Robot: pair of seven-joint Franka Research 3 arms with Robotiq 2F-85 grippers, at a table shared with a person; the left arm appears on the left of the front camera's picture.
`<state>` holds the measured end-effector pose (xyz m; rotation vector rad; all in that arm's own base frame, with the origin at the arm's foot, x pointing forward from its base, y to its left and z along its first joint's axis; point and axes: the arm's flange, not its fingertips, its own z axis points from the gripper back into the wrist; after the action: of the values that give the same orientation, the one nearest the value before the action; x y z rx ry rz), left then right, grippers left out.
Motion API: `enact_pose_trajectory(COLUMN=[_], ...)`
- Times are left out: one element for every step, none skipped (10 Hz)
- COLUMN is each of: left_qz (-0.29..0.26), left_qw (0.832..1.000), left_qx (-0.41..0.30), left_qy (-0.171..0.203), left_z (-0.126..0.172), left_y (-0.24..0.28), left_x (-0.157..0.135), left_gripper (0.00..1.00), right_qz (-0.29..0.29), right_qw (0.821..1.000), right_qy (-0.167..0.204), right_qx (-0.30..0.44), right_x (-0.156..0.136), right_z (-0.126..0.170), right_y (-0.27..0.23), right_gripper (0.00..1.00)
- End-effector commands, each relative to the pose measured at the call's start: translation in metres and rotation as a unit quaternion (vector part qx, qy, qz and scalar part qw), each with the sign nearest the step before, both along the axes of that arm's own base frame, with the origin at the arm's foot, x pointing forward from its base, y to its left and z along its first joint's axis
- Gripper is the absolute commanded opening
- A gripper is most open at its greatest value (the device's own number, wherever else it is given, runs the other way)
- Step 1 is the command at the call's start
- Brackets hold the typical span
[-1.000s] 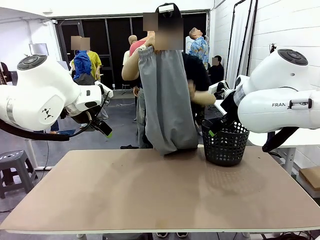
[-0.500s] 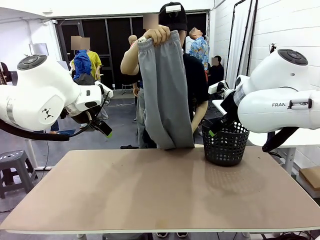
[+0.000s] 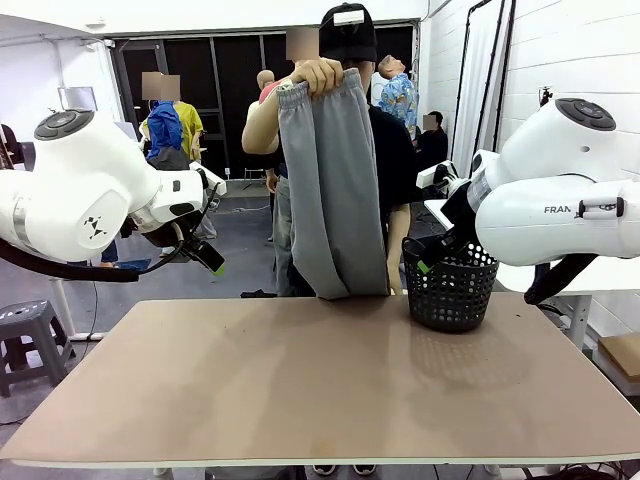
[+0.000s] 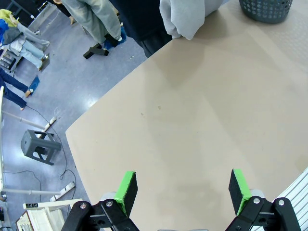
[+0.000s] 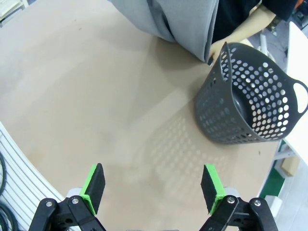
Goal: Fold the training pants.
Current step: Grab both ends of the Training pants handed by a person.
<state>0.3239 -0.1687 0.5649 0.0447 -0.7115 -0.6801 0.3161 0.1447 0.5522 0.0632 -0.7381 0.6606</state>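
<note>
Person's hand (image 3: pixel 318 75) hangs the training pants (image 3: pixel 335 190) at the far edge of the counter (image 3: pixel 300 390); left end effector (image 4: pixel 183 185) and right end effector (image 5: pixel 153 180) gape empty; best wait for flat cloth.

The left claw (image 4: pixel 183 190) is hovering over the tan bench (image 4: pixel 192 120), its green pads standing wide apart. At twelve o'clock the grey training pants (image 4: pixel 190 17) are hanging down to the bench's edge. A dark mesh basket (image 4: pixel 267 7) is sitting at one o'clock, and a grey stool (image 4: pixel 38 147) is standing on the floor at nine o'clock.
</note>
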Motion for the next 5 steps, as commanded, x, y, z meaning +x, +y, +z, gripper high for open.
enact_pose_trajectory(left_qz=[-0.001,-0.001,-0.001,-0.001,-0.001], left_qw=[1.0,1.0,1.0,1.0,1.0], left_qx=[0.002,0.002,0.002,0.002,0.002], left_qy=[0.003,0.003,0.003,0.003,0.003], left_z=[-0.0001,-0.0001,-0.0001,-0.0001,-0.0001], left_y=[-0.0005,-0.0005,-0.0005,-0.0005,-0.0005], left_x=[0.0,0.0,0.0,0.0,0.0], left_gripper=[1.0,1.0,1.0,1.0,1.0], right_qz=[0.001,0.001,0.001,0.001,0.001], right_qw=[1.0,1.0,1.0,1.0,1.0], right_qy=[0.004,0.004,0.004,0.004,0.004], right_qx=[-0.003,-0.003,-0.003,-0.003,-0.003], right_x=[-0.0015,-0.0015,-0.0015,-0.0015,-0.0015], right_z=[-0.0001,-0.0001,-0.0001,-0.0001,-0.0001], right_y=[-0.0005,-0.0005,-0.0005,-0.0005,-0.0005], right_gripper=[1.0,1.0,1.0,1.0,1.0])
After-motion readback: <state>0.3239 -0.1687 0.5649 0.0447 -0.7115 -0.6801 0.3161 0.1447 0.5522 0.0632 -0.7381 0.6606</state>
